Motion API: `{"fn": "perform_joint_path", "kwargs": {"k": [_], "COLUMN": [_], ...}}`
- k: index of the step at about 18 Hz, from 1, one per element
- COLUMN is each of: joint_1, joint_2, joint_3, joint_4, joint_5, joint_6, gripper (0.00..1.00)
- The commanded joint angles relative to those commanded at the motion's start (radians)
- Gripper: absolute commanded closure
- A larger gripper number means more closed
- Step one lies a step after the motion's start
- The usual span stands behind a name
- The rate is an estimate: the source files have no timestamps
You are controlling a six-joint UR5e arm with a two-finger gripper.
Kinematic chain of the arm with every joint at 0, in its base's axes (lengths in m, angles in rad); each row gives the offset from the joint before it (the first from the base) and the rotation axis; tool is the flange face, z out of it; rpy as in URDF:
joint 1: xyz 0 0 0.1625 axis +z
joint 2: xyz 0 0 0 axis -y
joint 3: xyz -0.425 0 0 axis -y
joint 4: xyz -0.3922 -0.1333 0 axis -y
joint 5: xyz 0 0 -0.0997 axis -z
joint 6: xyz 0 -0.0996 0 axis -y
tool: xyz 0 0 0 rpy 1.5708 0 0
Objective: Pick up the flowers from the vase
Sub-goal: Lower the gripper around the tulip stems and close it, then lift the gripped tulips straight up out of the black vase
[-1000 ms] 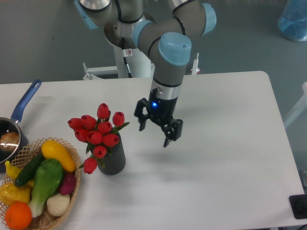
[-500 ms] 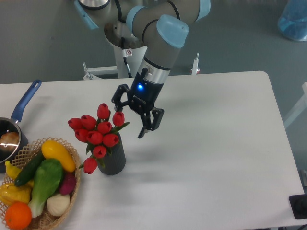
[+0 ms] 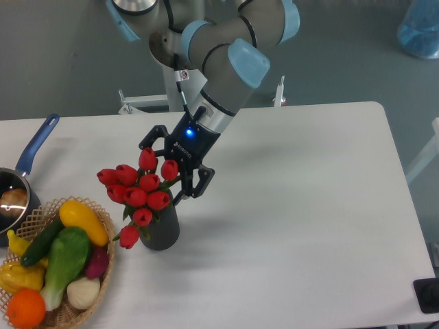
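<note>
1. Fixed camera, the bench (image 3: 309, 205): a white surface that carries everything described here, with the robot's base mounted behind its far edge.
2. The flowers (image 3: 140, 192) are a bunch of red tulip buds with short green stems and leaves, standing in the vase (image 3: 163, 229) at the left part of the bench. The buds fan out above and to the left of the vase mouth, and one bud droops low on the left side, beside the vase wall.
3. The vase is a short dark grey ribbed cylinder, upright on the bench, just to the right of the wicker basket (image 3: 103, 288).
4. The pincer (image 3: 171, 168) hangs tilted from the arm, right at the upper right of the bunch. Its two black fingers are spread apart, released, with nothing clamped between them. One finger (image 3: 152, 137) shows above the topmost buds and the other lies to the right of the bunch, so the top buds sit in or in front of the gap; whether the fingers touch any bud cannot be told.
5. A blue light glows on the pincer's body.
6. The wicker basket, at the lower left corner, holds colourful vegetables.
7. A saucepan (image 3: 17, 185) with a blue handle sits at the left edge, behind the basket.
</note>
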Motion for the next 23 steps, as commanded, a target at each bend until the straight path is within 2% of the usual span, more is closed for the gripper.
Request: {"fn": "perform_joint_path", "kwargs": {"k": [1,3,4,12,17,21,23], "joint_1": [0.003,0.005,0.002,0.012,0.041,0.077,0.103], "joint_2": [0.0,0.0,0.002,0.011,0.028,0.067,0.078], "joint_3": [0.0,0.0,0.0,0.02,0.021,0.021,0.028], "joint_4": [-0.002,-0.003,0.0,0.002,0.0,-0.005,-0.005], "joint_5": [0.0,-0.002,-0.002,-0.008,-0.09,-0.126,-0.182], "joint_6": [0.002,-0.004,-0.003,-0.009,-0.032,-0.049,-0.067], "gripper": [0.24,0.81,1.0,1.0,1.0,1.0,1.0]}}
